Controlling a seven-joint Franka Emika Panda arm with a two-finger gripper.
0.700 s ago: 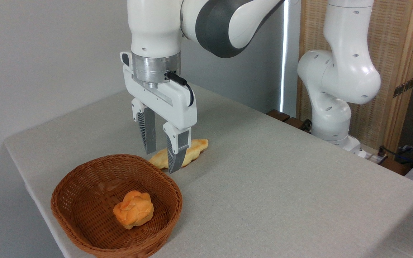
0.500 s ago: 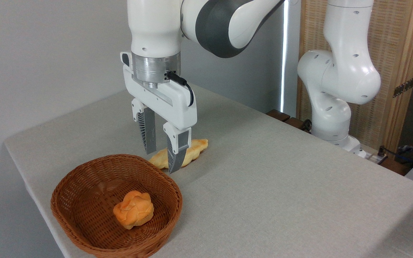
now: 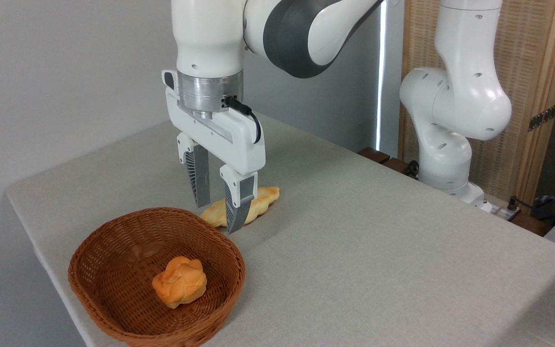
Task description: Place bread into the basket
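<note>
Behind the spread gripper (image 3: pixel 216 219) the bread (image 3: pixel 258 205) lay lower than its fingers on the counter (image 3: pixel 354 250); closing squarely across the loaf's middle seemed advisable before lifting toward the basket (image 3: pixel 113 241) just beside.

No readable text, label, brand, number or sign shows anywhere in the scene (the arm's white shells are plain too).

Bare table (image 3: pixel 354 260) right of basket (image 3: pixel 113 318) (bun (image 3: pixel 179 281) inside)
</note>
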